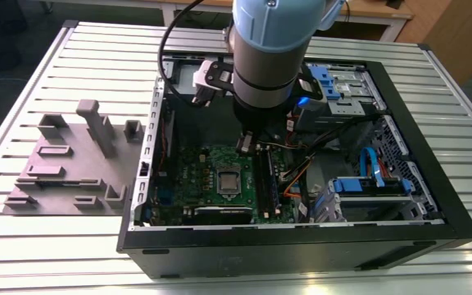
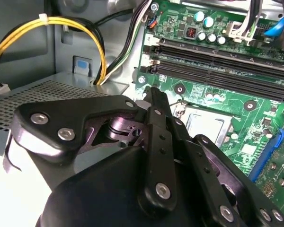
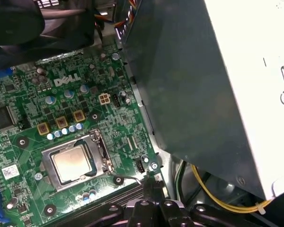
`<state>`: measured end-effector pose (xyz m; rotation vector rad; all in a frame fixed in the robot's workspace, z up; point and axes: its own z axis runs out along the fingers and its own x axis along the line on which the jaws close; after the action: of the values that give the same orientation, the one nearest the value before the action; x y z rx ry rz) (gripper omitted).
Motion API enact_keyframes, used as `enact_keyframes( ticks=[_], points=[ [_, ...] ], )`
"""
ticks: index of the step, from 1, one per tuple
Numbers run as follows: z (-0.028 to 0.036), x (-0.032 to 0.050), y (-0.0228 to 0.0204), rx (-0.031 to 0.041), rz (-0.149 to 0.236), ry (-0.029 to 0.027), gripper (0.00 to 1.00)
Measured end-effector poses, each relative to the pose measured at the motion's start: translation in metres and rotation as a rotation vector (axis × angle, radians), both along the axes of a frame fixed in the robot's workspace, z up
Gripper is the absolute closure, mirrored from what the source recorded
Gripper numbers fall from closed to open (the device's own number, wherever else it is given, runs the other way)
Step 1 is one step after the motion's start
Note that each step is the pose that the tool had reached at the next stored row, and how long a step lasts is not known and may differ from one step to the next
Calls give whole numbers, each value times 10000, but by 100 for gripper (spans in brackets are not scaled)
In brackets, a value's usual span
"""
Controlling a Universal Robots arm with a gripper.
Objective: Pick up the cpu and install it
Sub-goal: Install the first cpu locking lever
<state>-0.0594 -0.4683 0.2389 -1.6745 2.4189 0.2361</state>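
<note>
On the slatted table (image 1: 56, 246), toward its near edge, stands the open computer case (image 1: 302, 252). A grey fixture block (image 1: 64, 166) lies on the table beside the case, on the exterior view's left.

Inside the case, just behind its near wall, lies the green board (image 1: 188, 178). The cpu (image 1: 228, 182) rests flat near the middle of this board, seated within the metal socket frame (image 3: 52, 182). In the first wrist view the cpu (image 3: 72, 162) shows a level, uncovered silvery top.

Beyond the cpu, near the board's far edge, the gripper (image 1: 243, 147) hangs above the board, apart from the chip. In the first wrist view its fingertips (image 3: 151, 182) meet at one point: the hand is closed and carries nothing.

Behind that edge stands the grey power box (image 3: 203, 85), with yellow wires (image 3: 222, 195) beside it.

Handling, as judged:
- The cpu is likely light, thin and stiff.
- Its smooth metal top probably offers little friction.
- Its underside contacts are probably fragile.
- The best hold appears to be two opposite edges of the pale border, with the chip kept level.
- The frame sits close around it, so little edge is exposed.
</note>
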Motion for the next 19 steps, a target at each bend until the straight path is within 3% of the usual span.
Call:
enact_keyframes(
  ticks=[5, 10, 15, 16, 19],
  points=[
    [-4, 31, 1, 0, -153, 1, 90],
    [-62, 32, 1, 0, -396, 15, 90],
    [-64, 32, 1, 0, -403, 16, 90],
    [-65, 32, 0, 22, -407, 15, 90],
    [-65, 31, 1, 223, -489, 20, 90]
  ],
)
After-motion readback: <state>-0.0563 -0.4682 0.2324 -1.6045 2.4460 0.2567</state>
